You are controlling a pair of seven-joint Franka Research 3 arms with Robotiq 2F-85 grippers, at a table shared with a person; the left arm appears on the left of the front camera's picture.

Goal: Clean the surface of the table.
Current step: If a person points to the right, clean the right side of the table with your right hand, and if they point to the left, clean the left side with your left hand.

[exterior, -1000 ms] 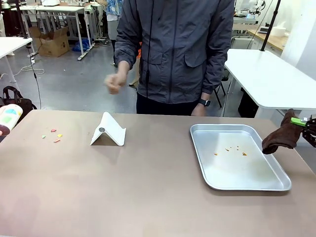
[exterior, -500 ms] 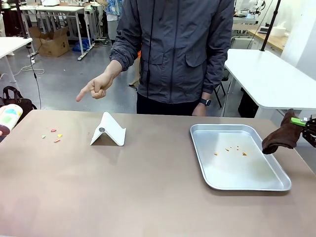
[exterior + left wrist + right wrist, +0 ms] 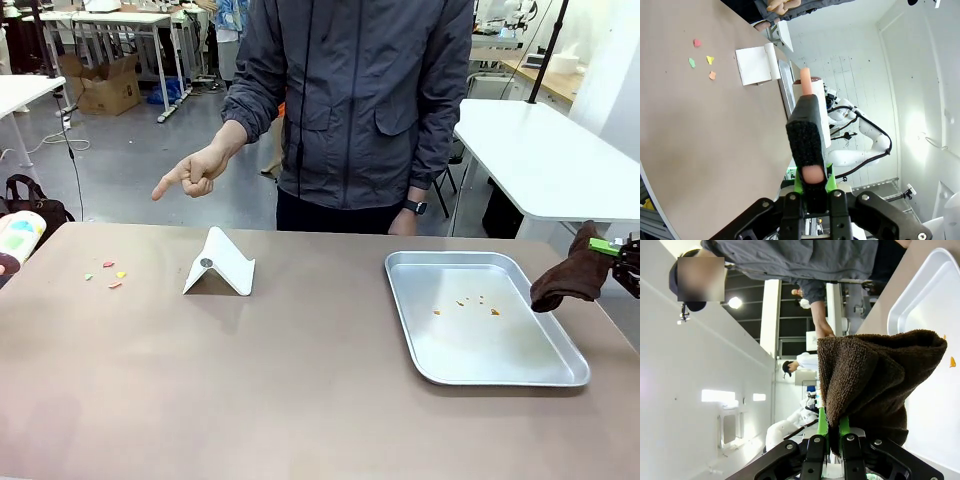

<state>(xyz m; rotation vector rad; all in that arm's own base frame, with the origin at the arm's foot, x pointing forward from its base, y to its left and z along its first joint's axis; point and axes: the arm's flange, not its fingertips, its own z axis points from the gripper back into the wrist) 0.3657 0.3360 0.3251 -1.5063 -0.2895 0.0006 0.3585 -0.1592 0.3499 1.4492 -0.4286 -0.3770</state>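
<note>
The brownish-taupe table (image 3: 300, 400) carries a few coloured scraps (image 3: 108, 274) near its far left. My left gripper (image 3: 812, 182) is shut on the handle of a lint roller, held above the table (image 3: 700, 140), with the scraps (image 3: 702, 60) farther off. At the table's right edge my right gripper (image 3: 612, 248) is shut on a brown cloth (image 3: 565, 278), which hangs beside the tray. In the right wrist view the cloth (image 3: 875, 375) bunches over the green pads of the gripper (image 3: 832, 432). The person's hand (image 3: 188, 176) points with one finger to the left.
A white folded card (image 3: 218, 266) stands right of the scraps. A silver tray (image 3: 500, 380) at the right holds a few orange crumbs (image 3: 468, 303). A pale, colour-printed object (image 3: 15, 238) shows at the left edge. The person stands at the far side.
The person's hand went from a raised fist to a pointing finger stretched out to the left. Neither arm has moved.
</note>
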